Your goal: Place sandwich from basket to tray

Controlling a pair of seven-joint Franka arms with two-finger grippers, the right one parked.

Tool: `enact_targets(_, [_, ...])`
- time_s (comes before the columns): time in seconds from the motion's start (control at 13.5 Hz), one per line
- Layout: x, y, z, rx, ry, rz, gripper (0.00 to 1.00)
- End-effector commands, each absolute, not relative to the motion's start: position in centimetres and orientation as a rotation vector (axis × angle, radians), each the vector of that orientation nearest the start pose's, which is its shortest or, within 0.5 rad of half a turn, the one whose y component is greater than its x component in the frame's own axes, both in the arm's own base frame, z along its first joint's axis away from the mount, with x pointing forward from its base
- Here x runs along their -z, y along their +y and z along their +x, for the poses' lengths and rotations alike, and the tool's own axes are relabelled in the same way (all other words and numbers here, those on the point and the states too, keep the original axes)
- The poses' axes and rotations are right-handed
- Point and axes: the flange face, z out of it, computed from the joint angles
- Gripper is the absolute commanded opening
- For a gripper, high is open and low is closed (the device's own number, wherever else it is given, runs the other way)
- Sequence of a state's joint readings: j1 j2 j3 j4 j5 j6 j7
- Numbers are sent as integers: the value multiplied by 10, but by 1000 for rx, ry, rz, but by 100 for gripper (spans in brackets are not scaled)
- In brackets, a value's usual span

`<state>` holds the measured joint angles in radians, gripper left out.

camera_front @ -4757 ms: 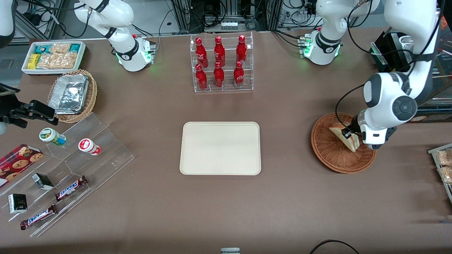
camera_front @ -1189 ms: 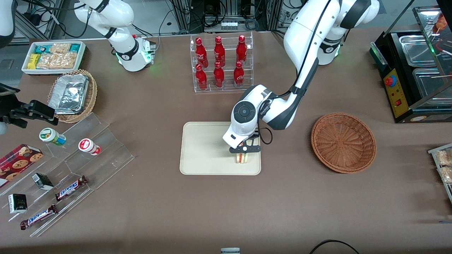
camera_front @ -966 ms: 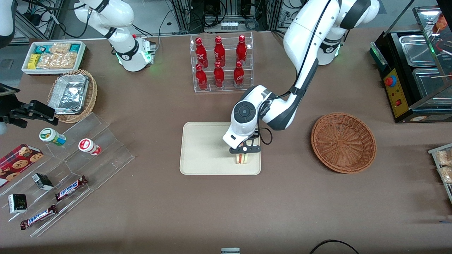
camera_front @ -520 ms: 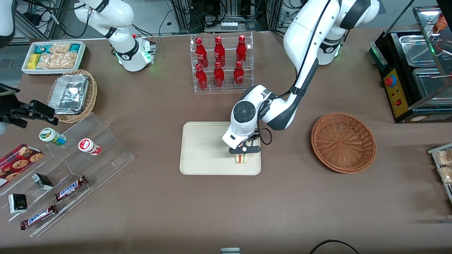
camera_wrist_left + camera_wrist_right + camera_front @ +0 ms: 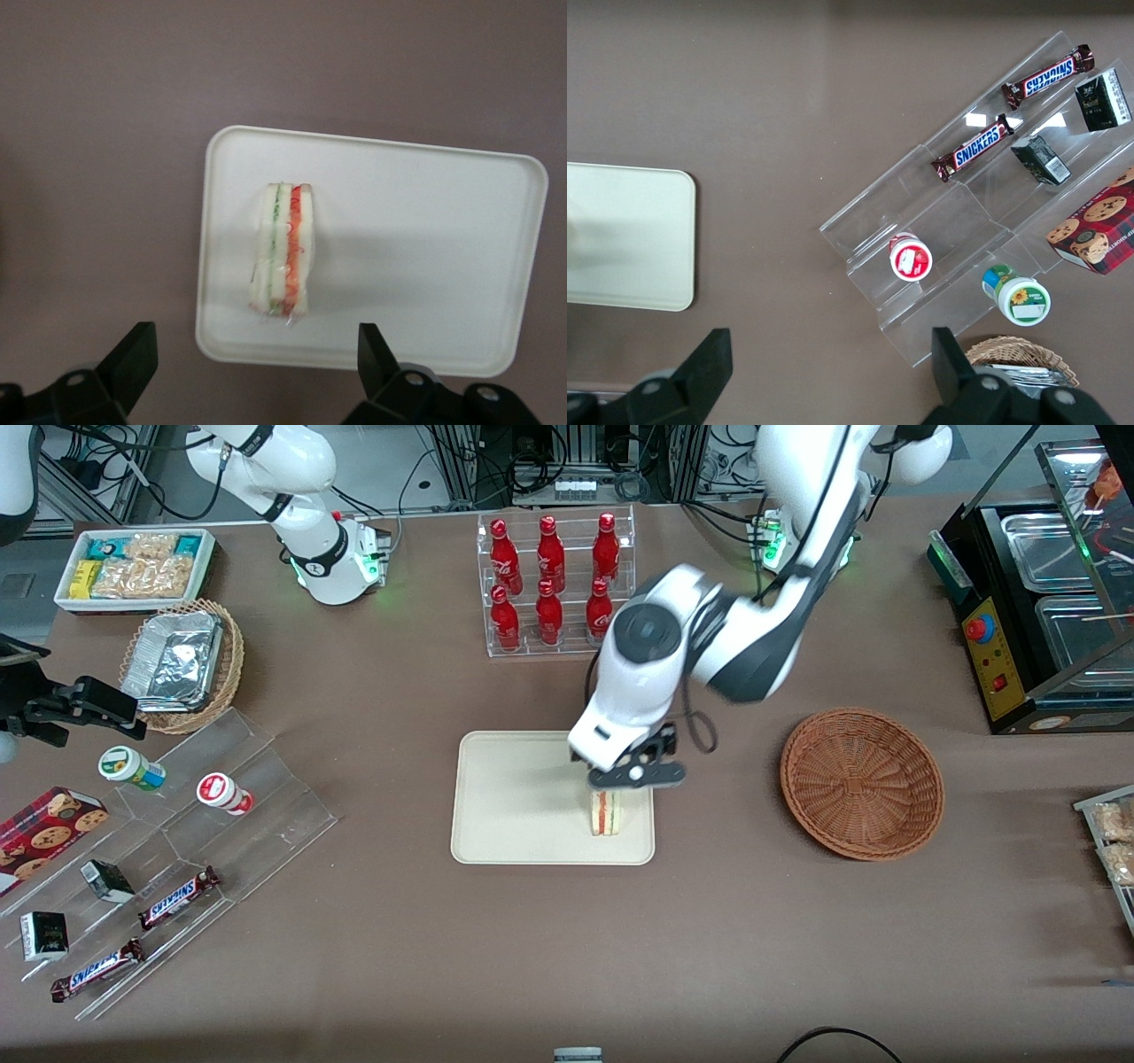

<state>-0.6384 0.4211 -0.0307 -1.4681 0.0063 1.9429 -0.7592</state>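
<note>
The sandwich (image 5: 606, 813) stands on its edge on the cream tray (image 5: 514, 797), midway along the side toward the basket. Its red and green filling shows in the left wrist view (image 5: 283, 250), with the tray (image 5: 425, 239) under it. My gripper (image 5: 636, 776) hangs open well above the sandwich, holding nothing; its dark fingers (image 5: 131, 361) spread wide. The reddish-brown basket (image 5: 861, 782) sits empty toward the working arm's end of the table.
A clear rack of red bottles (image 5: 554, 584) stands farther from the front camera than the tray. A tan wicker basket with foil containers (image 5: 182, 662), a white snack bin (image 5: 133, 567) and an acrylic stand with snack bars (image 5: 177, 895) lie toward the parked arm's end.
The gripper carried the sandwich from the basket to the tray, let it go and has now risen above it, open. The sandwich stays on the tray.
</note>
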Motion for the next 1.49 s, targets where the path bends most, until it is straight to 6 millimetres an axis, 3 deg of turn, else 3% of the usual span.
enact_targets(0.0, [-533,-369,524,76,-152,-3168,100])
enact_targets(0.22, [-617,-276,521,69,-202,-3221,100])
enact_targets(0.37, [-658,-205,522,93,-227,-3263,100])
enact_targets(0.52, [-678,-141,521,85,-159,-3273,100])
enact_targets(0.59, [-680,-119,524,80,-142,-3271,100])
enact_targets(1.04, [-687,-61,538,137,-169,-3259,100])
enact_targets(1.34, [-686,-59,538,136,-104,-3249,100])
enact_targets(1.41, [-684,-23,542,130,-219,-3250,100])
